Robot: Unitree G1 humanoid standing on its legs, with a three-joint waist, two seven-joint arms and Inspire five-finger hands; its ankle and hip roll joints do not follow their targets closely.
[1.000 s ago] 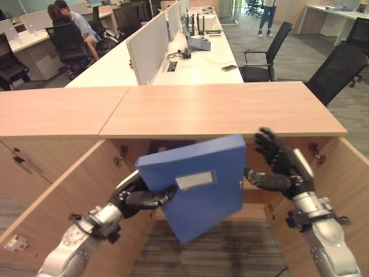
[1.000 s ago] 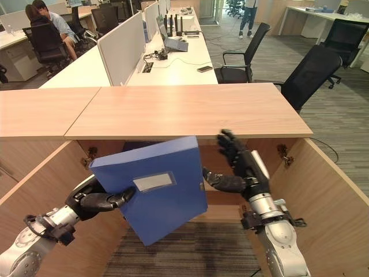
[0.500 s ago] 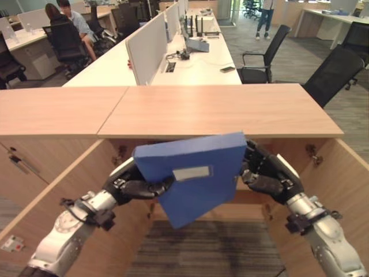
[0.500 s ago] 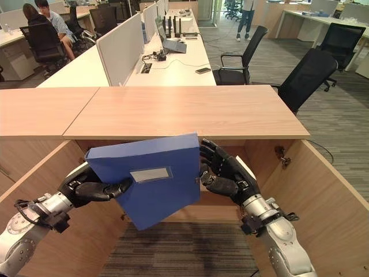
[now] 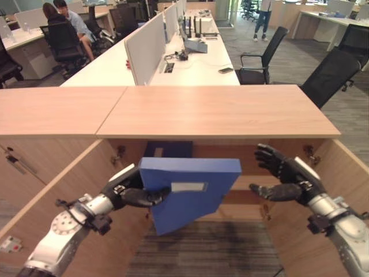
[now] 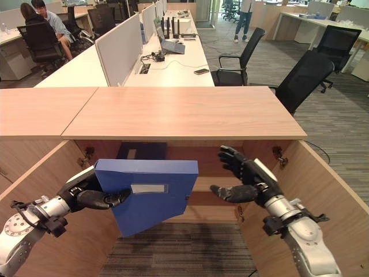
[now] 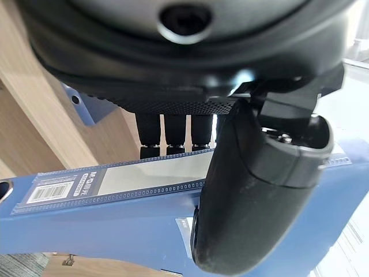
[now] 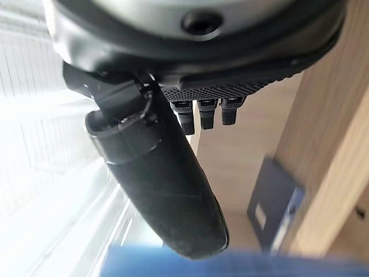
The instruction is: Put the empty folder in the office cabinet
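The blue folder (image 5: 193, 190) with a grey spine label hangs tilted in front of the open office cabinet (image 5: 230, 112), its top edge just below the cabinet's wooden top. My left hand (image 5: 130, 190) is shut on the folder's left end, thumb across the front; the left wrist view shows the thumb (image 7: 259, 190) pressed on the folder (image 7: 115, 225). My right hand (image 5: 282, 176) floats open to the folder's right, a short gap away, fingers spread and holding nothing; its thumb (image 8: 161, 179) shows in the right wrist view.
A dark blue folder (image 6: 141, 151) stands inside the cabinet behind the held one. Both cabinet doors (image 5: 63, 196) are swung open at left and right. Desks, black office chairs (image 5: 334, 72) and people sit beyond the cabinet.
My right hand has moved lower beside the folder's right edge, still open. The folder has dropped lower and moved toward the cabinet opening in my left hand.
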